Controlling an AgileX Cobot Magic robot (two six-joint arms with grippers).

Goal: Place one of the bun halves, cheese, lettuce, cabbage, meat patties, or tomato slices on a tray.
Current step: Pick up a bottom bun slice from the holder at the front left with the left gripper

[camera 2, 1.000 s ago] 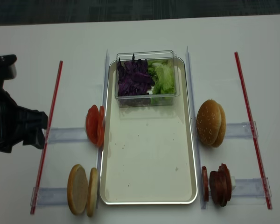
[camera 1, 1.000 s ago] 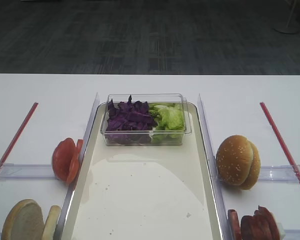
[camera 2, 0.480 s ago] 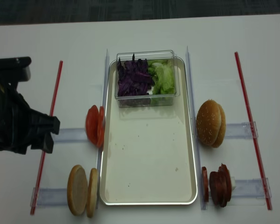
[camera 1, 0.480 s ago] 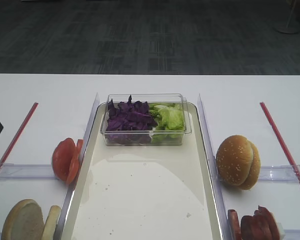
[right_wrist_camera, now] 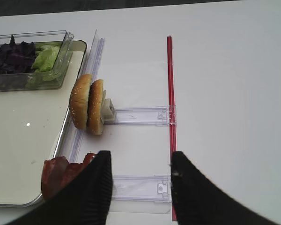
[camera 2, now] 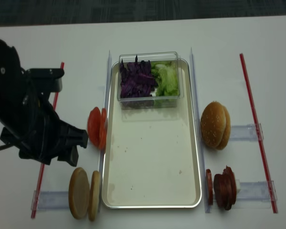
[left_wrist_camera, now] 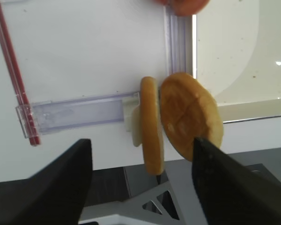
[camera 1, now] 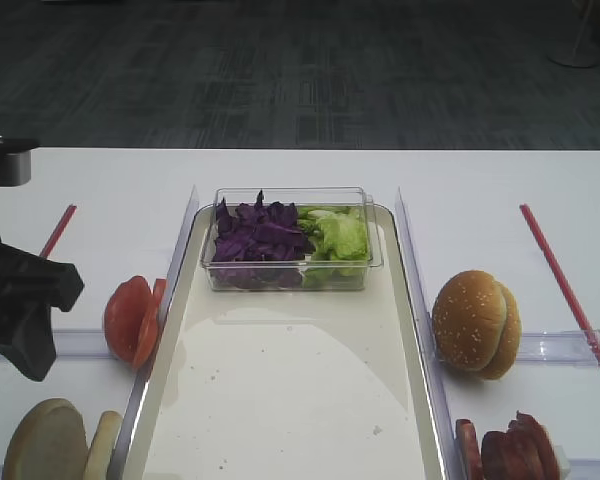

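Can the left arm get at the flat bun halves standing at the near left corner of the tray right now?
Probably yes. The left gripper hangs above the bun halves with its fingers spread to either side; the buns show between them, and the tray sits alongside.

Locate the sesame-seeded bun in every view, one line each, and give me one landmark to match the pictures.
Exterior high: sesame-seeded bun at right, beside the tray.
Exterior high (realsense): right of centre, just outside the tray's right rim.
Right wrist: left of centre, standing on edge.
Left wrist: not in it; only flat bun halves show.
Shared landmark: the tray's cream surface.
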